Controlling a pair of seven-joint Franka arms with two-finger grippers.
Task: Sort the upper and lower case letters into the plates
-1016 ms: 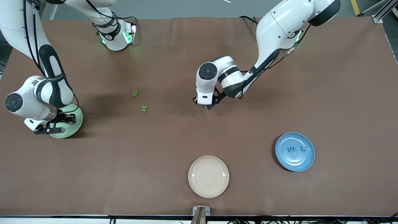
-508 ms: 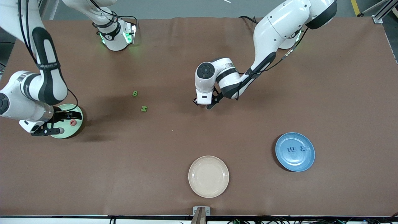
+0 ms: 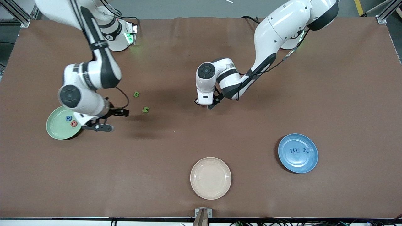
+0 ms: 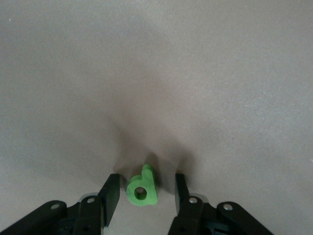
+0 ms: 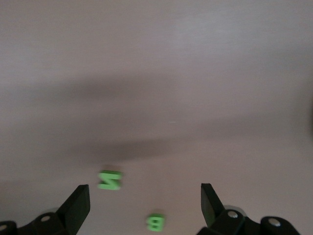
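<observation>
The pale green plate (image 3: 58, 125) at the right arm's end of the tabletop (image 3: 176, 150) holds a blue letter (image 3: 68, 118) and a red letter (image 3: 73, 123). The blue plate (image 3: 297, 153) holds two blue letters (image 3: 299, 150). The cream plate (image 3: 210, 178) is bare. The right claw (image 3: 108, 120) hangs wide open just beside the green plate, near the green N (image 3: 145, 109) and green B (image 3: 136, 94). The left claw (image 4: 145, 192) straddles a small green letter (image 4: 142, 188) mid-tabletop, jaws narrow but not touching it

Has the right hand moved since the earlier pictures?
Yes. The right hand has left the pale green plate and now hangs open beside it, toward the green letters B and N.
</observation>
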